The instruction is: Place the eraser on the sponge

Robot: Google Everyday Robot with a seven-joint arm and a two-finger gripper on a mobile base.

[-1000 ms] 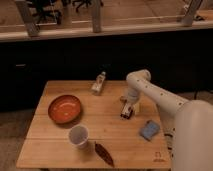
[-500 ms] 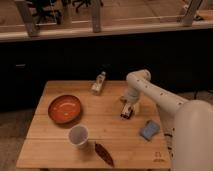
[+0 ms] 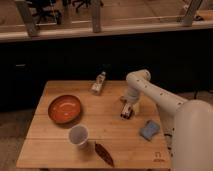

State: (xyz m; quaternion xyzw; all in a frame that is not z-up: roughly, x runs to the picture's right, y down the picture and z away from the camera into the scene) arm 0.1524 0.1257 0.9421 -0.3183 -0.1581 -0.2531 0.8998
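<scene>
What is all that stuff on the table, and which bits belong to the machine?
table: one, light wood, centre of view
bowl: one, orange, left side of the table
cup: one, whitish, in front of the bowl
leaf-shaped object: one, dark red, front edge, right of the cup
bottle: one, pale, near the back edge
eraser: one, black, right of centre
sponge: one, light blue, right side, apart from the eraser
arm: one, white, reaching in from the right
end effector: one, down at the eraser

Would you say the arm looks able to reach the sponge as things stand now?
Probably yes: the tool is down at the eraser on the table, and the sponge lies nearby toward the front right corner, with nothing standing between them.
</scene>
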